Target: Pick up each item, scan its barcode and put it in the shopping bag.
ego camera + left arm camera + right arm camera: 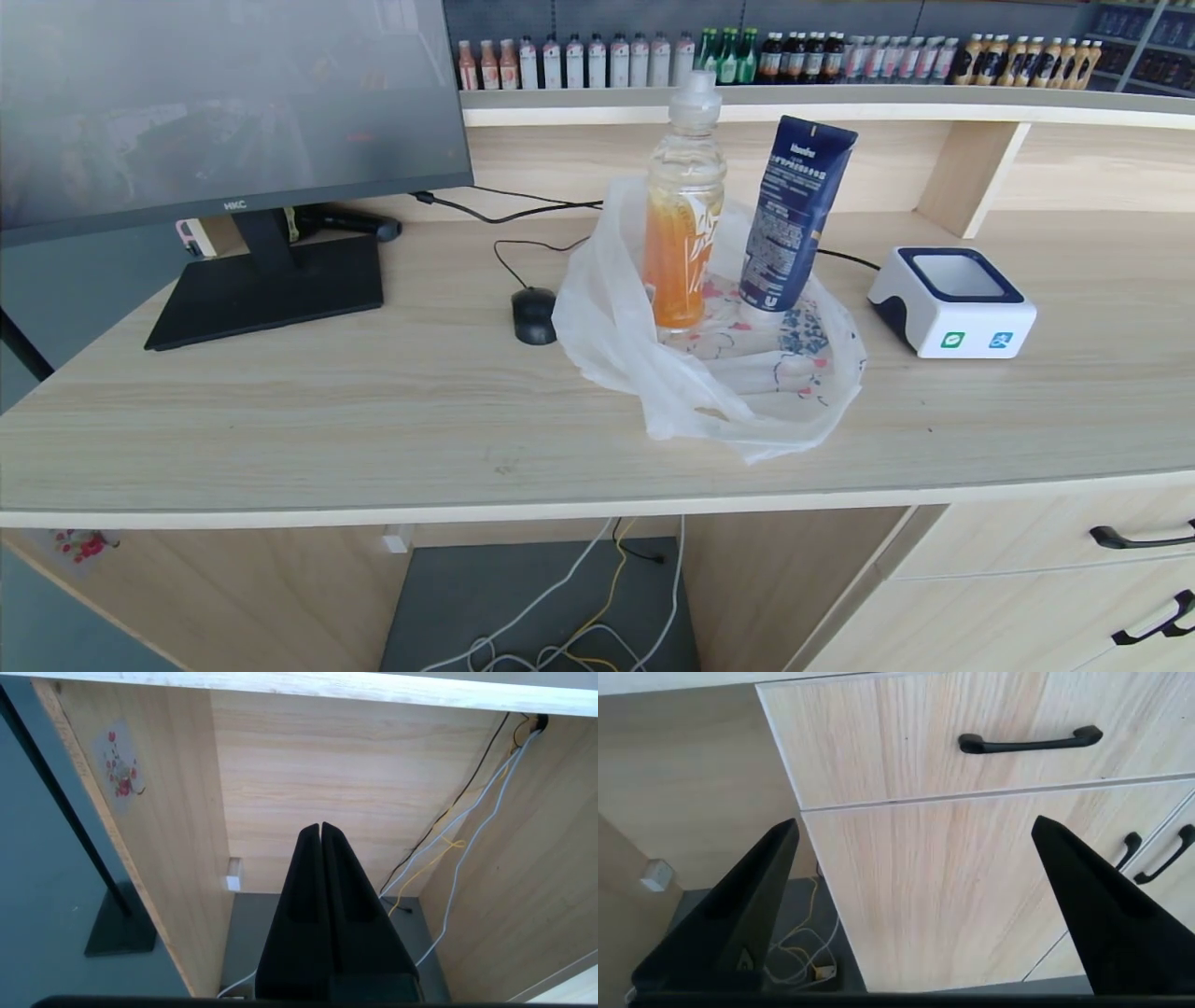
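One clear orange-drink bottle (683, 224) and one dark blue tube (794, 219) stand inside one translucent white shopping bag (607, 345), bases veiled. Left end effector (321, 835) pressed together; right end effector (915, 821) spread.

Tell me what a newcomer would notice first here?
A clear plastic bottle of orange drink and a dark blue squeeze tube stand inside the white plastic shopping bag on the wooden counter. A white box scanner with a blue top sits to their right, a large dark monitor at far left.
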### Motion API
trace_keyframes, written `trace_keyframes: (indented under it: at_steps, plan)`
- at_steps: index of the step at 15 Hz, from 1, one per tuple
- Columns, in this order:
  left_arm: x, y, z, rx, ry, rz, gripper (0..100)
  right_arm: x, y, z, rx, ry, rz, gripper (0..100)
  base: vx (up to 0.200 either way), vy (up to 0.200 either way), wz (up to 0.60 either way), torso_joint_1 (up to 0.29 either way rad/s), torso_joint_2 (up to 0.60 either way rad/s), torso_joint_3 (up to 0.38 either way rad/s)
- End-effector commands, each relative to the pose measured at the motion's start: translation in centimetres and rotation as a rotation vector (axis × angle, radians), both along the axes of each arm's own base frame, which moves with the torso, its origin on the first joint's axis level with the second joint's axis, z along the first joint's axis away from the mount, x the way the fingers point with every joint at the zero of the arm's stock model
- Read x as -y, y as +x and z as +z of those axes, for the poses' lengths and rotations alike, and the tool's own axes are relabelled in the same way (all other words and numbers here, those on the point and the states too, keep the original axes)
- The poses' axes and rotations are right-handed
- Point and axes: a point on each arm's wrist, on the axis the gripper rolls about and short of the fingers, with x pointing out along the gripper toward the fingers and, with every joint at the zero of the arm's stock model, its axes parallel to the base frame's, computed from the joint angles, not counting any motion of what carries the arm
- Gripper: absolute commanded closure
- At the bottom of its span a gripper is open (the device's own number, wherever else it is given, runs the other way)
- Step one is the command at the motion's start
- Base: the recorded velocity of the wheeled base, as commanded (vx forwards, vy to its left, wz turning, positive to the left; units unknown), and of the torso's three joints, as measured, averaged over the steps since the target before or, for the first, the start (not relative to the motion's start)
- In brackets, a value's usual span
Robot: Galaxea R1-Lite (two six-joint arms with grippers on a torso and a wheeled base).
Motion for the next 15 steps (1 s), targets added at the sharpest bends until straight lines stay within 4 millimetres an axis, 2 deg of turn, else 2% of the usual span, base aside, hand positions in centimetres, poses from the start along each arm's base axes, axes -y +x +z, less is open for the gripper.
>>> trace_keyframes:
  at_steps: [1, 8, 12, 15]
  plan:
    - [0.00, 0.00, 0.01, 0.002, 0.001, 0.000, 100, -0.01, -0.13, -0.04, 0.016, -0.004, -0.002, 0, 0.000, 0.000, 0.00, 0.000, 0.00, 0.000]
    - [0.00, 0.00, 0.01, 0.002, -0.009, 0.000, 100, -0.01, -0.13, -0.04, 0.016, -0.001, -0.002, 0, 0.000, 0.000, 0.00, 0.000, 0.00, 0.000]
    - [0.00, 0.00, 0.01, 0.002, -0.012, 0.000, 100, -0.01, -0.13, -0.04, 0.016, -0.001, -0.002, 0, -0.200, 0.000, 0.00, 0.004, 0.00, 0.005]
    - [0.00, 0.00, 0.01, 0.002, -0.012, 0.000, 100, -0.01, -0.13, -0.04, 0.016, -0.001, -0.002, 0, 0.000, 0.000, 0.00, 0.000, 0.00, 0.000]
